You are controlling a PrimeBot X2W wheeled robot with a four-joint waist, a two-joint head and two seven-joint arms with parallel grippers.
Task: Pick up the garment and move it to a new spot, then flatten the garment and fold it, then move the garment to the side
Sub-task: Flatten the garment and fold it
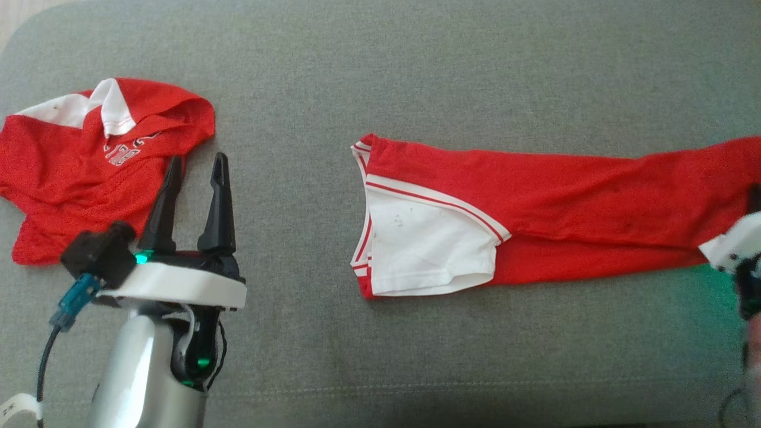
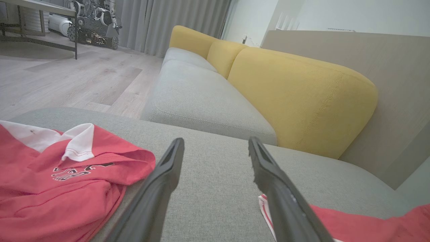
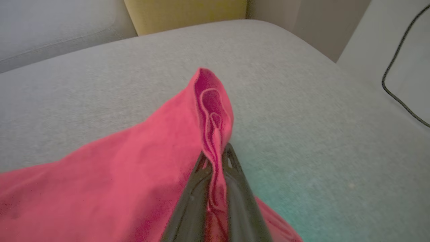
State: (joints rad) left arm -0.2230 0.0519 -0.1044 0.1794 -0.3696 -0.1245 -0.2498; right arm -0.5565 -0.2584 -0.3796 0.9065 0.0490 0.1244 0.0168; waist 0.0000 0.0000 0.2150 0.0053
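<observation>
- Pinching a bunched red edge of the garment (image 1: 565, 196), the right pincer (image 3: 216, 153) is pressing its fingers together on the cloth.
- The garment is lying stretched long across the grey cushion (image 1: 416, 71), its white-panelled end pointing toward the left pincer (image 1: 197, 159).
- The left pincer is holding its fingers spread, gripping nothing, just beside a crumpled red shirt (image 1: 71, 166) with a white collar.

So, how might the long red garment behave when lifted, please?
Probably floppy: the long red garment bunches into folds in the right gripper. Likely light, as it lies thin and flat on the cushion.
</observation>
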